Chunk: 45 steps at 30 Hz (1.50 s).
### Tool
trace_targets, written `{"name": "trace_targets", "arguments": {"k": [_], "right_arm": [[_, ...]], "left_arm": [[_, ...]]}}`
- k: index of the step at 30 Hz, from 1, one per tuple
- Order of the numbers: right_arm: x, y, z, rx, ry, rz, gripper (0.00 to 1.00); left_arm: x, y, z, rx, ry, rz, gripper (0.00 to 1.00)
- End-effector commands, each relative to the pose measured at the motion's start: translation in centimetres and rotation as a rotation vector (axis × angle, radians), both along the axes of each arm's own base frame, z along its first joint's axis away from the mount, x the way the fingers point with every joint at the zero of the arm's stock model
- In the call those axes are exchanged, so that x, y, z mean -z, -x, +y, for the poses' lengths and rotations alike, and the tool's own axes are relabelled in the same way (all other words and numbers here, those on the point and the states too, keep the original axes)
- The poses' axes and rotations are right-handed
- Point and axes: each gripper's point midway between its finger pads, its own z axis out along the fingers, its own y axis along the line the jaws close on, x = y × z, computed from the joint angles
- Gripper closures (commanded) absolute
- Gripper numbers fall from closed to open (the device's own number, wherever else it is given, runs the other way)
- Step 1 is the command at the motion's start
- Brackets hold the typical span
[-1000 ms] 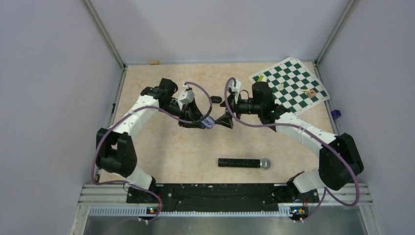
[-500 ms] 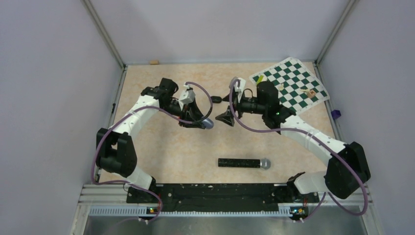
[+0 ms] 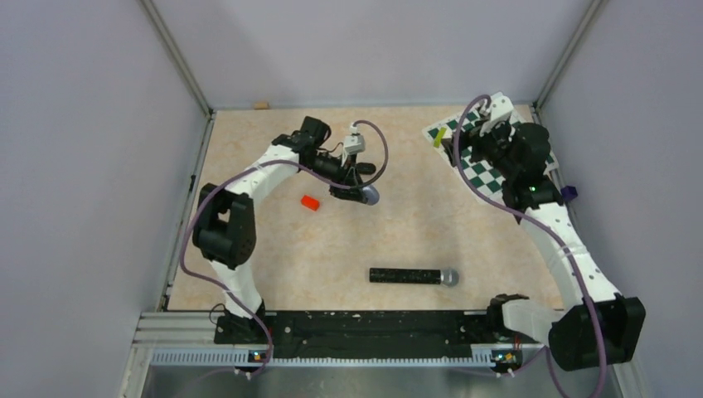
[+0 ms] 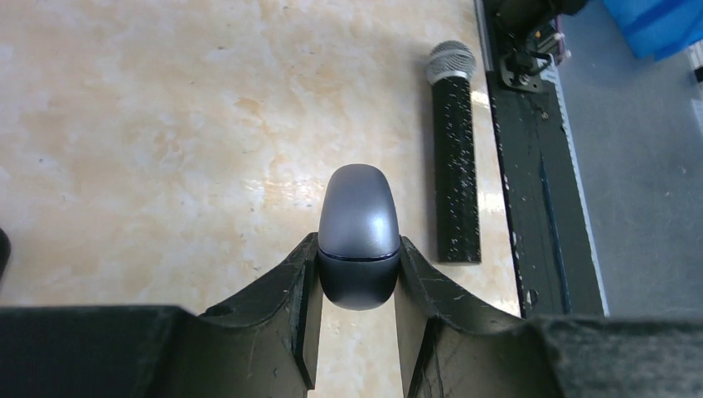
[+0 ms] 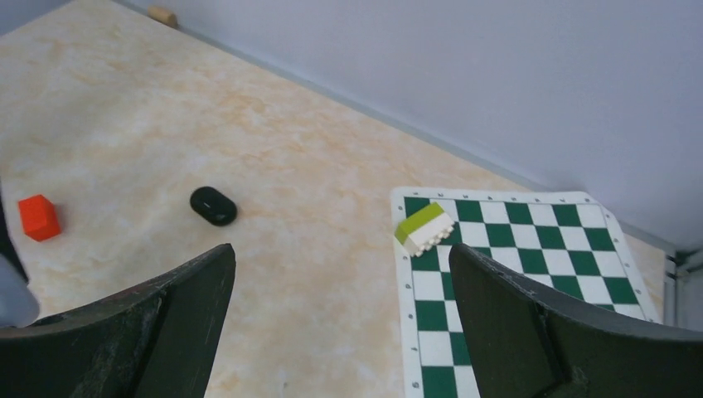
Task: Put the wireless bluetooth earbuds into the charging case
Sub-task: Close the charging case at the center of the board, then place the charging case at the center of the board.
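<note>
Left gripper (image 4: 358,249) clamps the grey-blue rounded charging case, right gripper (image 5: 340,257) gapes empty; a glossy black oval thing lies near a red block (image 5: 39,217), best steadied squarely from above; earbuds unseen.

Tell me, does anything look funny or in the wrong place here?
No. The left gripper is pinching the grey-blue rounded charging case. The case is held above the table, which fits this job.
</note>
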Motion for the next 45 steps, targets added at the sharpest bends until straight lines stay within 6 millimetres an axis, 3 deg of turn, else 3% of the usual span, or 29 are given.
{"name": "trace_targets", "arguments": {"k": [1, 7, 12, 14, 19, 29, 33, 45], "right_arm": [[-3.1, 2.0, -2.0, 0.057, 0.044, -0.080, 0.01], [-1.2, 3.4, -2.5, 0.076, 0.034, -0.110, 0.01], [-0.9, 3.3, -3.2, 0.107, 0.061, -0.123, 0.01], [-0.6, 3.3, -2.9, 0.088, 0.058, -0.120, 0.01], [0.0, 3.1, -2.6, 0.074, 0.056, -0.106, 0.01], [-0.4, 3.4, -2.6, 0.075, 0.050, -0.120, 0.01], [-0.5, 3.5, -2.7, 0.076, 0.048, -0.124, 0.01], [-0.7, 3.5, -2.8, 0.085, 0.050, -0.131, 0.01]], "left_arm": [[1.0, -5.2, -2.5, -0.122, -0.015, 0.131, 1.00], [4.0, -12.6, -5.3, -0.486, -0.015, 0.415, 1.00], [4.5, -15.0, -6.3, -0.676, 0.071, 0.554, 1.00], [5.6, -15.0, -6.3, -0.748, 0.020, 0.600, 1.00], [10.1, -14.1, -3.7, -0.986, -0.225, 0.696, 1.00], [11.2, -12.3, -0.9, -1.157, -0.279, 0.705, 1.00], [11.4, -12.1, -0.8, -1.162, -0.282, 0.693, 0.99], [12.4, -10.8, -0.6, -1.160, -0.291, 0.715, 0.49]]}}
